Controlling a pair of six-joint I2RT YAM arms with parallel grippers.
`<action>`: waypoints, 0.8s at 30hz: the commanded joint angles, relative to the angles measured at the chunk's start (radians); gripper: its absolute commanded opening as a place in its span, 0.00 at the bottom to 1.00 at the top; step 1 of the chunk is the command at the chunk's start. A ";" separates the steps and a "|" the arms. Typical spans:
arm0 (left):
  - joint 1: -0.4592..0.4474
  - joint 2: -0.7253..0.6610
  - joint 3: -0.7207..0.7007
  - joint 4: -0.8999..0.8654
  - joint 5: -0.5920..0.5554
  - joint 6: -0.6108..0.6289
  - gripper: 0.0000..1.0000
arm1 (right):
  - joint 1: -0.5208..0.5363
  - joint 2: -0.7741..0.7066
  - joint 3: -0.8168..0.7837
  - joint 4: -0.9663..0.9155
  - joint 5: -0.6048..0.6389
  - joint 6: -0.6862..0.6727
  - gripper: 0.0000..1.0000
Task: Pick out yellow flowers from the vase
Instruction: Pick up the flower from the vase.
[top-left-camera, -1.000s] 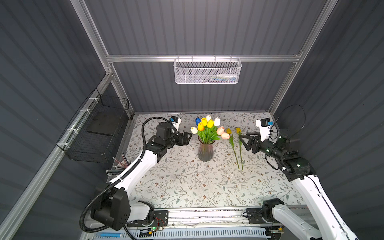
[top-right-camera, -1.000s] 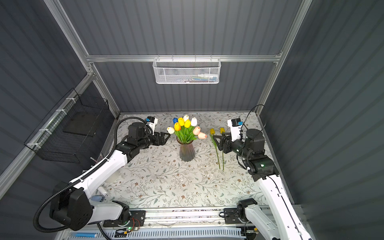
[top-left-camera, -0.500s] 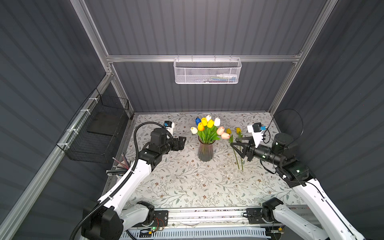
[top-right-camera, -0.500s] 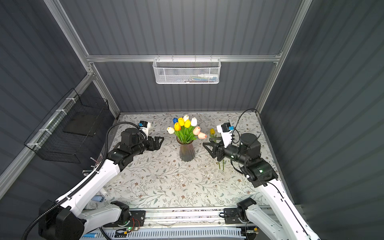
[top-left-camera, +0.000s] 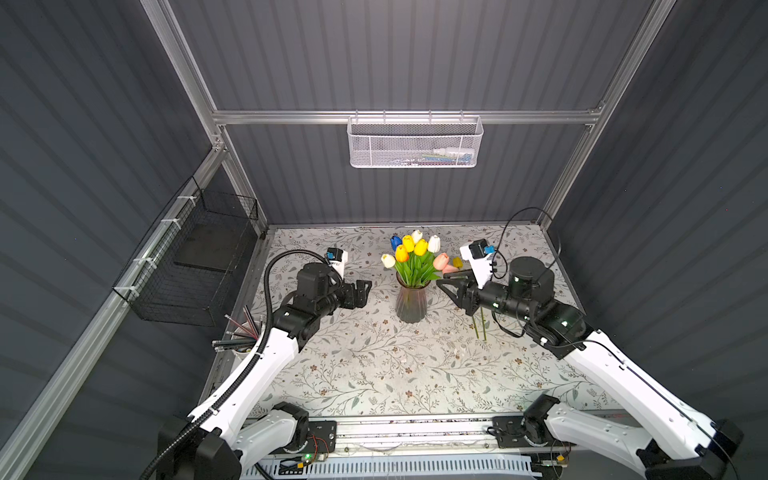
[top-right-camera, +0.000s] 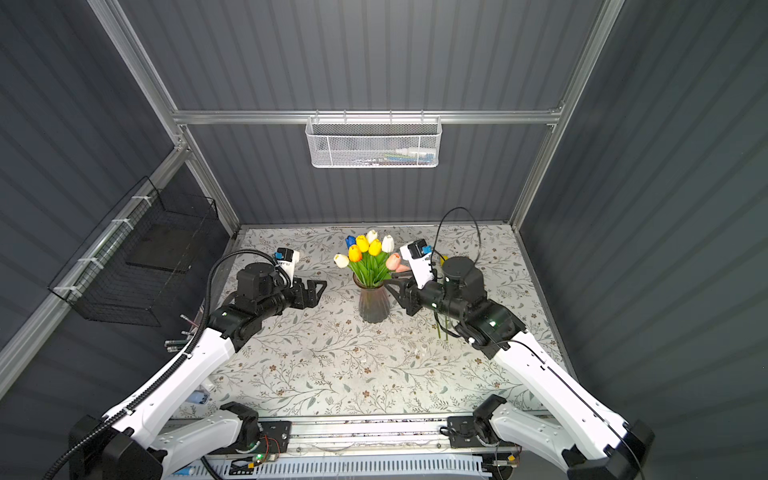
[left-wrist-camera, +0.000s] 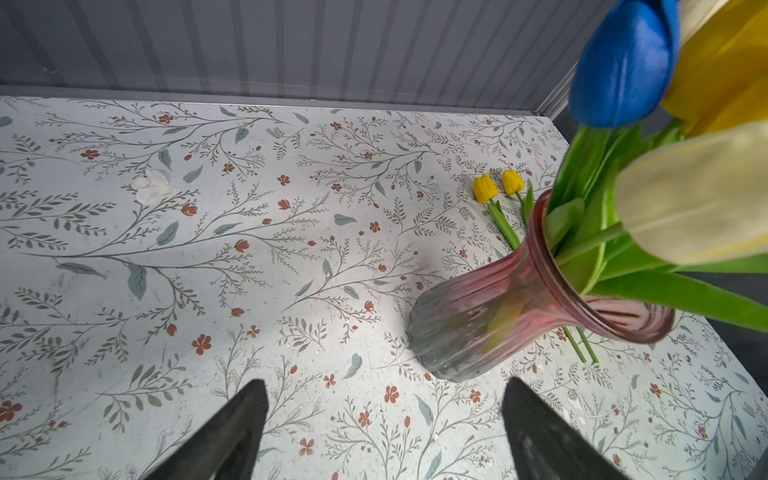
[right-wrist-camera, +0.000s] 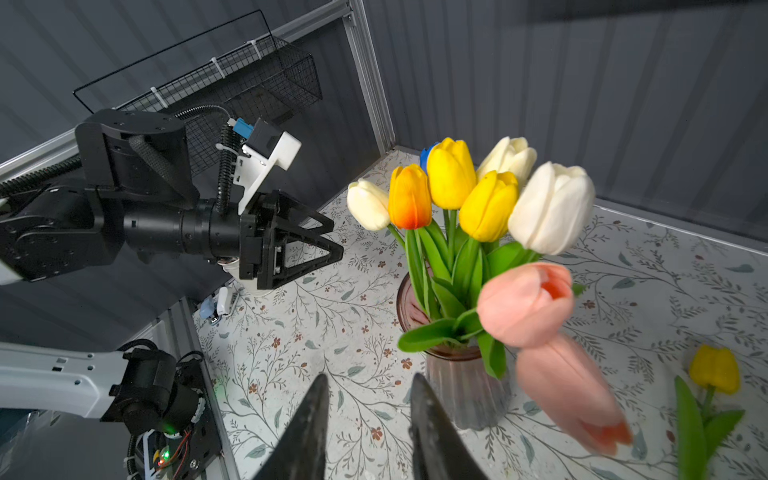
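Arms flanked the vase (top-left-camera: 411, 301), which stood upright toward the back of the floral table (top-left-camera: 374, 374).

The left arm (top-left-camera: 266, 365) rose from its base at the near edge. Its white link slanted up and away to a bent elbow, and its black wrist ran roughly level toward the vase from the robot's left. The left gripper (top-left-camera: 368, 291) pointed at the vase's body but was apart from it, with bare table between. In the left wrist view its jaws were spread wide and held nothing.

The right arm (top-left-camera: 623, 374) took much the same pose on the opposite side: a white link climbing from the near edge, a bent elbow, and a black wrist aimed inward. The right gripper (top-left-camera: 444, 289) was near the vase's neck, just beside the leaves. Whether it touched them could not be told. In the right wrist view its jaws were narrow, with a slim gap through which only the table showed, and they gripped nothing.

Three yellow flowers (top-left-camera: 420, 247), one orange-tinged, stood in the vase among white tulips (top-left-camera: 434, 243), pink tulips (top-left-camera: 441, 261) and a blue tulip (top-left-camera: 395, 242). Two further yellow flowers (left-wrist-camera: 485, 188) lay flat on the table on the vase's right, partly under the right wrist. Their heads pointed toward the back wall and their stems toward the near edge.
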 joint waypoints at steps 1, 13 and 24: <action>-0.002 -0.005 -0.002 0.028 0.082 -0.008 0.89 | 0.037 0.064 0.066 0.010 0.098 -0.040 0.30; -0.002 0.055 -0.017 0.178 0.191 -0.133 0.85 | 0.118 0.313 0.180 0.076 0.226 -0.031 0.15; -0.002 0.136 -0.009 0.267 0.283 -0.164 0.83 | 0.120 0.431 0.246 0.104 0.268 -0.040 0.15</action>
